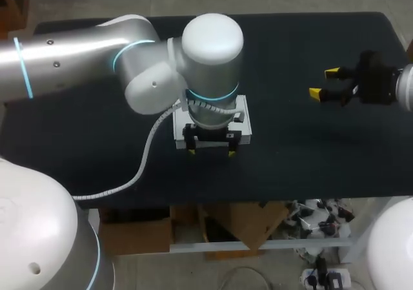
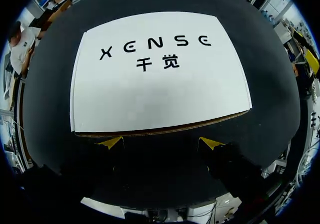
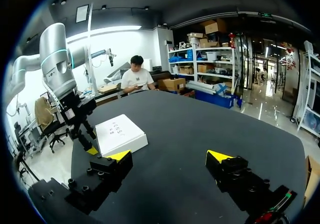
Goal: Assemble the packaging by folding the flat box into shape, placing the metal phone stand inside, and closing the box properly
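Left wrist view shows the left hand (image 2: 161, 143) spread wide, its two yellow tips just beside the near edge of the white box (image 2: 160, 84) and pinching nothing. Whether the tips touch the cardboard cannot be told. The box lies flat on the dark bench (image 1: 290, 148) with its printed lid facing up, and a thin brown seam runs along the side facing the fingers. This suggests the lid is down but perhaps not fully tucked. The box sits about a box's depth back from the bench's front edge, about midway along it, with the left arm hanging straight over it. The metal phone stand shows in no view, so whether it is already inside cannot be judged.

The step in hand appears to be seating the lid. To do it well, both tips should meet that front seam level and together, pressing evenly so the box does not turn or slide towards the far edge. A skewed push would likely pivot it.

The right hand (image 1: 324, 83) hovers over the bench's right end, fingers apart and empty, well apart from the box. It could brace the far side if the box skates
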Controlling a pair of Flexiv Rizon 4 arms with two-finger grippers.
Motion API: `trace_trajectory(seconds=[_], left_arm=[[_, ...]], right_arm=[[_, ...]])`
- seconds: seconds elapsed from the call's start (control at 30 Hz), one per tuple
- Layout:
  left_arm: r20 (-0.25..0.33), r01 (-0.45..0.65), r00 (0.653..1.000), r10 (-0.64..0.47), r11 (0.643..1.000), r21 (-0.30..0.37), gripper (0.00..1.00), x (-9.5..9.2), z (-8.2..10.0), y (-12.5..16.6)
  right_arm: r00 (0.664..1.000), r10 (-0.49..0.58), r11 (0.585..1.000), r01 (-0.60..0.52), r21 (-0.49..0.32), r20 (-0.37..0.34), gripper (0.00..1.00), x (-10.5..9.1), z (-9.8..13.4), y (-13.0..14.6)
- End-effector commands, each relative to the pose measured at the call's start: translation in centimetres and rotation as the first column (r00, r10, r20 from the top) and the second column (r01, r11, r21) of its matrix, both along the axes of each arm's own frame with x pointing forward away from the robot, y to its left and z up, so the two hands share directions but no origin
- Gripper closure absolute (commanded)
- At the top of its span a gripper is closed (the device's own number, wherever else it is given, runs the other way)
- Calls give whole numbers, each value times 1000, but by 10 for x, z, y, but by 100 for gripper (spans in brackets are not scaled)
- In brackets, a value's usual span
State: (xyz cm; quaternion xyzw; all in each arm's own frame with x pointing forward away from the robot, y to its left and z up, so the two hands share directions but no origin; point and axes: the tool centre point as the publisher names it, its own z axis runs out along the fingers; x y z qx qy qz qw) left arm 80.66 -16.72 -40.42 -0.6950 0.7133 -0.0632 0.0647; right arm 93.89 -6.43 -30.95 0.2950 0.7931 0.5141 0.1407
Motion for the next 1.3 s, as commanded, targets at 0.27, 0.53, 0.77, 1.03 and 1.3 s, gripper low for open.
trace_trajectory(seconds=[0.27, 0.53, 0.77, 1.03, 1.3], left_arm=[[-18, -11, 1000, 11, 1000, 3, 0, 36, -2, -1], [-15, -32, 999, 32, 999, -2, 0, 60, -2, -1], [-9, -57, 998, 57, 998, 5, 0, 88, -1, -2], [-5, -74, 997, 74, 997, 6, 0, 127, 1, 0], [-7, -82, 997, 83, 997, 3, 0, 170, 2, 4]], right_arm=[[1000, 1, 1000, -1, 3, 2, 0, -1, 0, -1], [1000, 1, 1000, -1, 3, 2, 0, -1, 0, -1], [1000, 1, 1000, -1, 3, 2, 0, -1, 0, -1], [1000, 1, 1000, -1, 3, 2, 0, -1, 0, -1], [1000, 1, 1000, -1, 3, 2, 0, -1, 0, -1]])
